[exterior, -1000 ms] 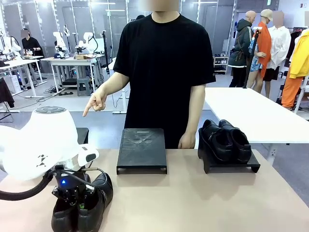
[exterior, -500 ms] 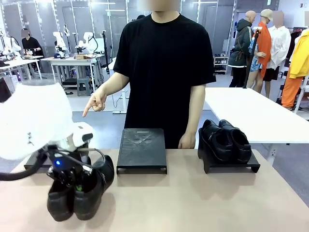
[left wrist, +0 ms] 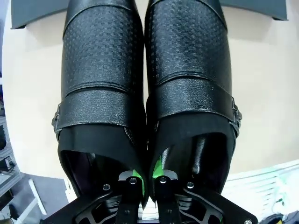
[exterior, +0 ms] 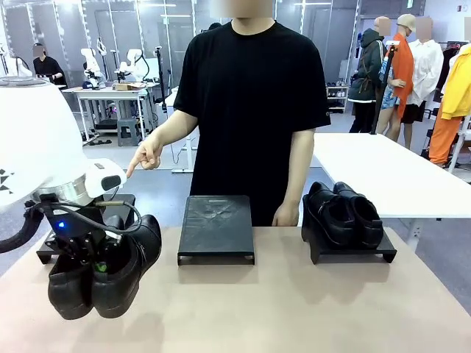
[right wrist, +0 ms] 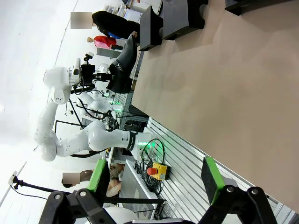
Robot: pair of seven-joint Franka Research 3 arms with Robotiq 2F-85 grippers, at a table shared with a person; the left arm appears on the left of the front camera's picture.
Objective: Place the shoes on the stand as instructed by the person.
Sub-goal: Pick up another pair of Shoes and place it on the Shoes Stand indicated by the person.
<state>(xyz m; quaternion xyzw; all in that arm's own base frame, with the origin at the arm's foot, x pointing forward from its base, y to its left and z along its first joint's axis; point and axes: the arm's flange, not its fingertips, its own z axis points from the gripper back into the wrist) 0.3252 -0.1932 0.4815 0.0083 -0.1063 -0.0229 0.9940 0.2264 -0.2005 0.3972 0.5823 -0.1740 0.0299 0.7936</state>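
One pair of dress shoes [exterior: 344, 213] sat on the right stand [exterior: 353, 256]; the left gripper [exterior: 98, 263], jaws clenched, held the second pair [exterior: 126, 271] near the left stand [exterior: 124, 201], unplaced; the right gripper [right wrist: 154, 179] had its jaws released.

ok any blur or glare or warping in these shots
Front view: sharp, evenly lit, soft shadow on the table under the middle stand. Left wrist view: wide-angle bulge on the held shoes, texture crisp, no glare. Right wrist view: rolled sideways, upper left blown out white, right gripper in focus.
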